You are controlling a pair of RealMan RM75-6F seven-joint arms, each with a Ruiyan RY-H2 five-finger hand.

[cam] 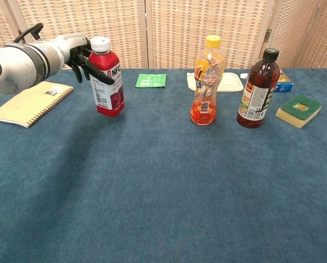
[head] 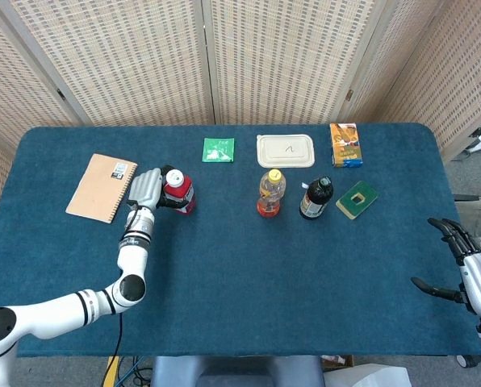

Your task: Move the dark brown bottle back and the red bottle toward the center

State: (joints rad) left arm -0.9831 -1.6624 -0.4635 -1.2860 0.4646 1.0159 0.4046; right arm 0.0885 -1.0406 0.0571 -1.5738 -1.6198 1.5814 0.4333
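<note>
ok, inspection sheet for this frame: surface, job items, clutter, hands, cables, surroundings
Surface: blue-carpeted table.
Job's things: red bottle held tilted, left of centre; dark brown bottle upright beside the orange bottle.
Clutter: notebook, green packet, lidded white container, orange box, sponge.
Hands: left hand grips the red bottle; right hand holds nothing, fingers apart.
Cables: some below the table's front edge.
Surroundings: woven folding screens.

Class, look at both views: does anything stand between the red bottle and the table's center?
Nothing visible does. The left hand holds the red bottle, and bare cloth lies between it and the orange bottle near the center.
</note>
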